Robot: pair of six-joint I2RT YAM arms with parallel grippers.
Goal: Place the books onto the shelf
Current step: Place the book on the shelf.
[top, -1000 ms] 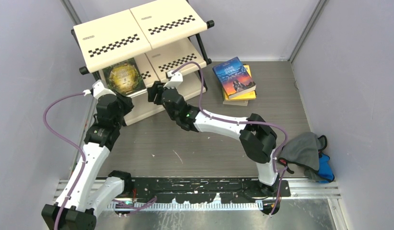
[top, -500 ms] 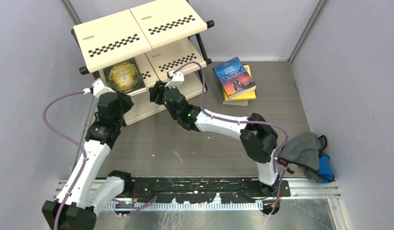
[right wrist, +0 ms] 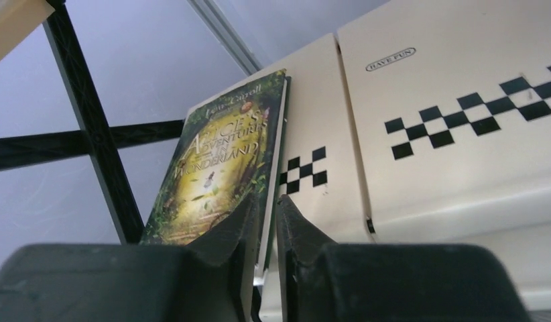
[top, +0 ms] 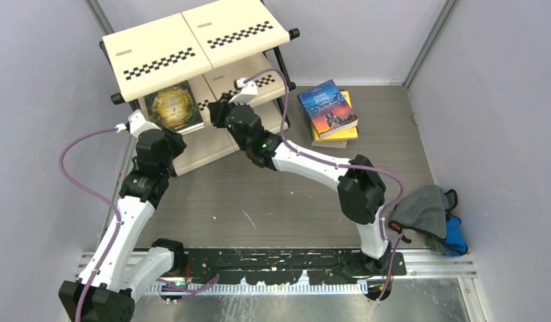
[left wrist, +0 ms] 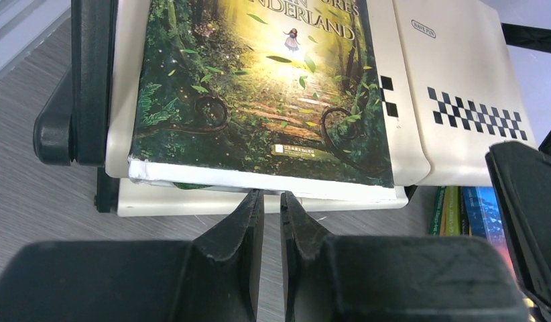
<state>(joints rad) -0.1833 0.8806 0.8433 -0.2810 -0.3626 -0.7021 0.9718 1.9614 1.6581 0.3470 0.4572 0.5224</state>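
Observation:
The shelf (top: 192, 40) stands at the back left. A dark green-and-gold book (top: 171, 106) lies on the left panel of its middle tier. My right gripper (top: 214, 113) is near this book's right edge. In the right wrist view, its fingers (right wrist: 267, 201) are nearly shut on nothing, short of the book (right wrist: 212, 168). My left gripper (left wrist: 271, 194) is nearly shut with nothing between the fingers, its tips just under the book's (left wrist: 259, 87) near edge. More books (top: 328, 107), a blue one on top, are stacked on the table to the right of the shelf.
A grey-and-blue cloth bundle (top: 430, 215) lies at the right wall. The shelf's black frame tubes (right wrist: 92, 127) rise to the left of the book. Spines of the stacked books (left wrist: 460, 211) show past the shelf's cream panel (left wrist: 454, 100).
My right gripper has moved up and a little toward the shelf and its jaws have nearly closed. The left arm has barely shifted.

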